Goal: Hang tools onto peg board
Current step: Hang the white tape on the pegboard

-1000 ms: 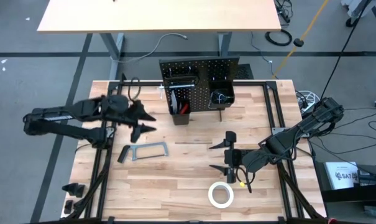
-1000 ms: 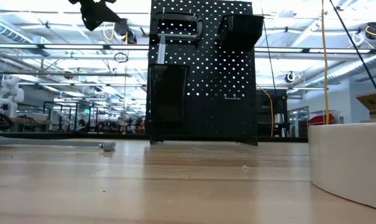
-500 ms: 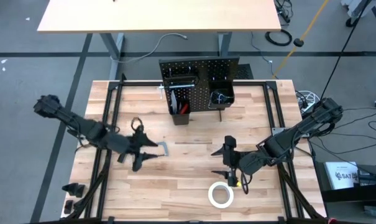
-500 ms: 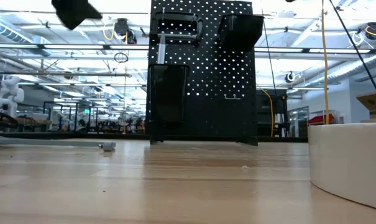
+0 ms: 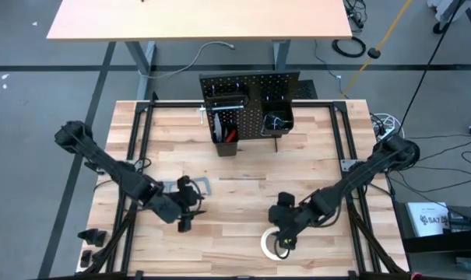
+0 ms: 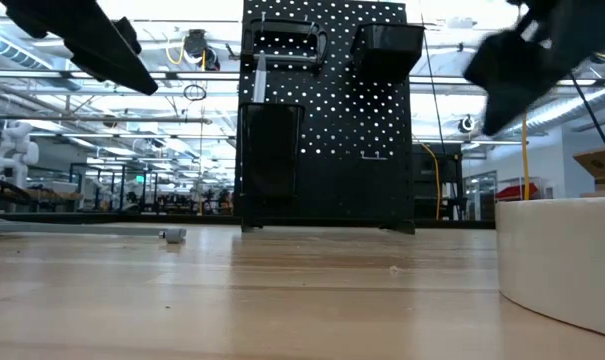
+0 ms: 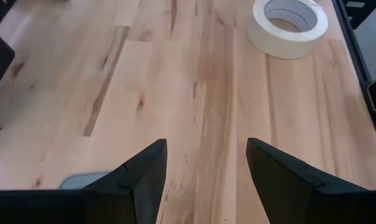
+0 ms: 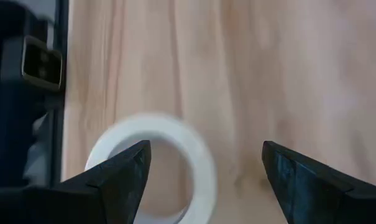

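Observation:
The black peg board (image 5: 251, 97) stands upright at the table's far middle, with a silver tool (image 5: 223, 107) on its hooks and a red-handled tool (image 5: 230, 134) in a bin; it also shows in the low view (image 6: 327, 120). The grey hacksaw (image 5: 198, 184) lies flat on the table, partly hidden by my left arm. My left gripper (image 5: 190, 215) is open just near of the hacksaw, and its wrist view (image 7: 206, 146) shows bare table between the fingers. The white tape roll (image 8: 153, 162) lies flat. My right gripper (image 5: 282, 241) hangs open above it.
A light wooden desk (image 5: 200, 19) stands beyond the table's far edge. Small dark objects (image 5: 89, 236) sit by the near left corner. Bare tabletop (image 5: 235, 202) lies between the two grippers. The tape roll rises at the right of the low view (image 6: 562, 260).
My left gripper has swung from the far left of the table toward the near edge and down, ending at the hacksaw. My right gripper has moved toward the near edge and now hangs over the tape roll. The hacksaw and the tape roll have stayed in place.

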Tool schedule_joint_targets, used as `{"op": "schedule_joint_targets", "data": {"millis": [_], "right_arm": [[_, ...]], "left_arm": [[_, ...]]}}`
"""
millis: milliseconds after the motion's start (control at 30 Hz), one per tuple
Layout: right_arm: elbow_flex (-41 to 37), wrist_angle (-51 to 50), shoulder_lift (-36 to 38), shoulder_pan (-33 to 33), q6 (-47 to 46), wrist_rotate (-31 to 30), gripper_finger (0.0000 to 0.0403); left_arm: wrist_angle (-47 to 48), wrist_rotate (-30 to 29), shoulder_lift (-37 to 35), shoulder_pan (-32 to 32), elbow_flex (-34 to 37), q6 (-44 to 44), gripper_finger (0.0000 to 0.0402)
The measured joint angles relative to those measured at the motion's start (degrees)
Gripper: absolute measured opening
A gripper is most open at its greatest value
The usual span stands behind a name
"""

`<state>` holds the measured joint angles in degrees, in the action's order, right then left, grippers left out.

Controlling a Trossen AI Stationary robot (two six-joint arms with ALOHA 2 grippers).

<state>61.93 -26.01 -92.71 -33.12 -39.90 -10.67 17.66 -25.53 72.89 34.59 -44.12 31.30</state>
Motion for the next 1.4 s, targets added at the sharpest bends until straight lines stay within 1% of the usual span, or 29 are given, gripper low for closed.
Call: {"op": "schedule_joint_targets", "data": {"millis": [167, 300, 367, 467, 533, 600, 767, 833, 1000, 1200, 1400], "right_arm": [[0.0, -2.8, -2.2, 1.6, -8.5, 5.7, 0.0302], [0.0, -6.9, -3.2, 1.6, -13.0, 16.0, 0.0302], [0.0, -9.0, -3.8, 1.1, -14.7, 18.3, 0.0302], [0.0, -10.3, -4.6, 0.0, -15.5, 19.3, 0.0302], [0.0, -10.1, -4.7, -1.1, -16.9, 18.9, 0.0302], [0.4, -9.4, -4.7, -2.1, -18.5, 16.8, 0.0302], [2.7, -9.4, -5.0, -3.6, -21.3, 7.5, 0.0302], [4.1, -10.2, -6.0, -3.7, -21.7, 5.5, 0.0302], [8.0, -15.4, -12.8, -4.0, -20.8, 4.6, 0.0302], [14.3, -22.6, -21.3, -5.3, -20.3, 1.8, 0.0302], [15.1, -23.0, -23.0, -5.2, -23.9, 4.3, 0.0298]], "left_arm": [[-0.1, -4.1, 1.1, 2.1, 0.0, 1.5, 0.0224], [-1.1, -7.4, 1.8, 3.6, 0.0, 1.9, 0.0224], [-1.4, -7.9, 2.1, 4.2, 0.0, 1.9, 0.0224], [-2.1, -9.6, 2.7, 4.8, 0.0, 1.3, 0.0224], [-2.8, -11.3, 3.1, 5.2, 0.0, 0.9, 0.0224], [-3.2, -12.4, 3.7, 5.3, 0.0, -0.2, 0.0224], [-3.7, -13.1, 4.7, 5.3, 0.0, -0.7, 0.0224], [-3.7, -13.1, 4.9, 5.3, 0.0, -0.7, 0.0224], [-3.8, -13.1, 4.8, 5.2, 0.0, -0.6, 0.0224], [-3.9, -13.1, 4.8, 5.3, 0.0, -0.6, 0.0224], [-4.1, -13.0, 4.8, 5.2, 0.0, -0.5, 0.0224]]}}
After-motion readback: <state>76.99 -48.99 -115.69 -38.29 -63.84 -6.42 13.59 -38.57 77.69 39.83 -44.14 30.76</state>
